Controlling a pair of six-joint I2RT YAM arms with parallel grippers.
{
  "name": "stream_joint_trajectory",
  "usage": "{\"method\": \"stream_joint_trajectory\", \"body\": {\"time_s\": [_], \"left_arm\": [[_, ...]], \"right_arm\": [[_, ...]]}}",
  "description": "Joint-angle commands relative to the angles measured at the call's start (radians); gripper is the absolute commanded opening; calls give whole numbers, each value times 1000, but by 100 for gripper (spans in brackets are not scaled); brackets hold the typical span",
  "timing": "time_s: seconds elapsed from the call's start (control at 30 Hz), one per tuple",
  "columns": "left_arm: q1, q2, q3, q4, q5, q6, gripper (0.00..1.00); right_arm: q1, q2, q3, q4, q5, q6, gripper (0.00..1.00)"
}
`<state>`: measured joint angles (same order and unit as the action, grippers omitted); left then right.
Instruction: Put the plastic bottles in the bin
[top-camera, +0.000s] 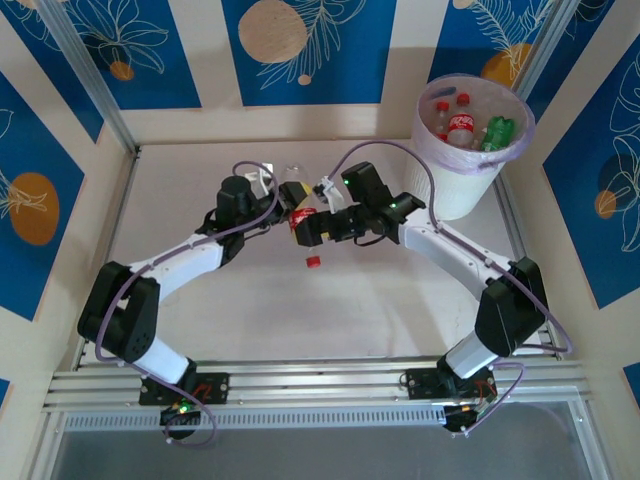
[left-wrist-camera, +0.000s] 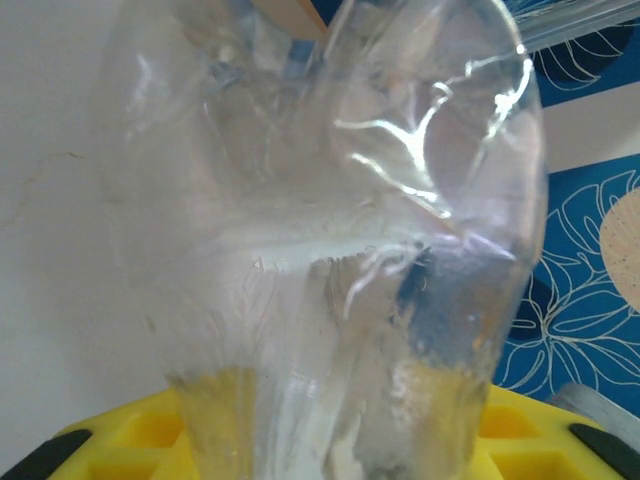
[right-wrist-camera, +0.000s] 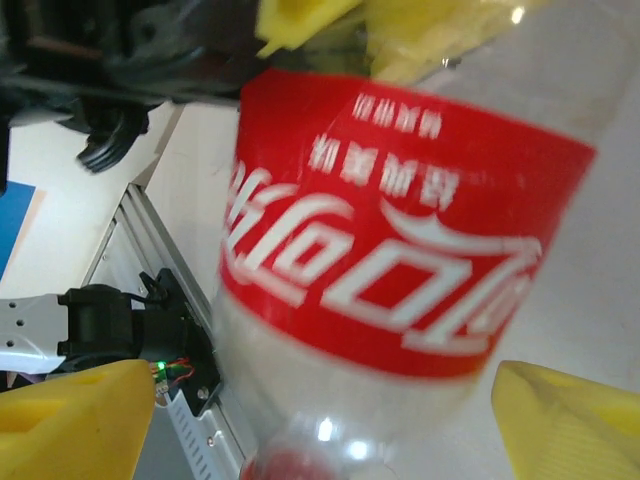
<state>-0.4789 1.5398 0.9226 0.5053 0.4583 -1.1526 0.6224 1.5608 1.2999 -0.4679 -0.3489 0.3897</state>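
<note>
Between the yellow foam fingers (right-wrist-camera: 70, 420) of the right gripper (top-camera: 304, 222) sits one clear bottle (right-wrist-camera: 400, 270), thin crinkled plastic with a glossy red label. The fingers stand apart on either side of it, not touching. The left gripper (top-camera: 279, 191) is clamped on its bare, dented far end. Just near of both grippers, one round red cap (top-camera: 313, 262) sits on the bottle's neck. Beyond the right gripper, the white round bin (top-camera: 462, 185) with its lilac liner holds at least three more bottles (top-camera: 460, 128), one of them green.

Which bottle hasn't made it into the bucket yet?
The clear plastic bottle with the red label, gripped by the left claw over the table. The red-capped ones and the green one already lie inside the white round bin.
</note>
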Motion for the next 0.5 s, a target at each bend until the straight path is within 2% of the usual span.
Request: {"method": "stream_joint_trajectory", "body": {"time_s": [0.0,0.13,0.3,0.33,0.47], "left_arm": [[-25,-28,-13,75,-19,-35,29],[-36,-32,-23,89,-26,-47,33],[-37,-24,-21,91,-22,-49,41],[-37,-22,-22,98,-23,-52,47],[-36,-24,-25,108,-33,-59,82]], "right_arm": [[1,23,25,36,-29,12,84],[-8,23,12,49,-18,23,72],[-25,11,0,50,-16,24,53],[-26,9,1,47,-15,21,52],[-35,-6,2,31,-13,10,47]]}}
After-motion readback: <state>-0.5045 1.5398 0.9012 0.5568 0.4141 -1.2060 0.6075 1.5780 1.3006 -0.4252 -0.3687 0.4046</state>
